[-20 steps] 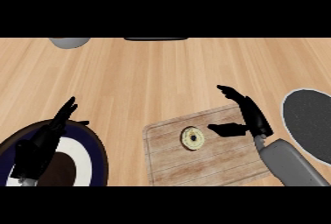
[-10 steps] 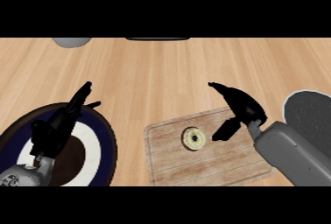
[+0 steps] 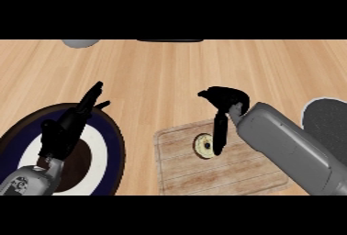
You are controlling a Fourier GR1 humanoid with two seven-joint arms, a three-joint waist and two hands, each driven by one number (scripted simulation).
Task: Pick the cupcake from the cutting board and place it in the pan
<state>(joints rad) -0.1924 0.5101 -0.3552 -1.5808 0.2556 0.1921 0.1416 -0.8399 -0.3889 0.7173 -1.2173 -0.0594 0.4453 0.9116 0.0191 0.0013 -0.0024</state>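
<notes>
The right hand [image 3: 224,108] hangs over the cupcake [image 3: 205,145] on the cutting board [image 3: 220,172], fingers pointing down and uncurled, holding nothing. The left hand [image 3: 68,126] rests open above a plate [image 3: 112,151].

I am in a kitchen: a pale wooden surface [image 3: 169,69] carries a plank cutting board [image 3: 224,172], a dark pan [image 3: 328,121] at my right, and a blue-rimmed plate [image 3: 112,137] at my left.

A big round plate [image 3: 112,137] with a dark blue rim, a white ring and a brown middle lies at the counter's [image 3: 169,73] left near edge. A small grey thing [image 3: 81,43] sits at the far edge
</notes>
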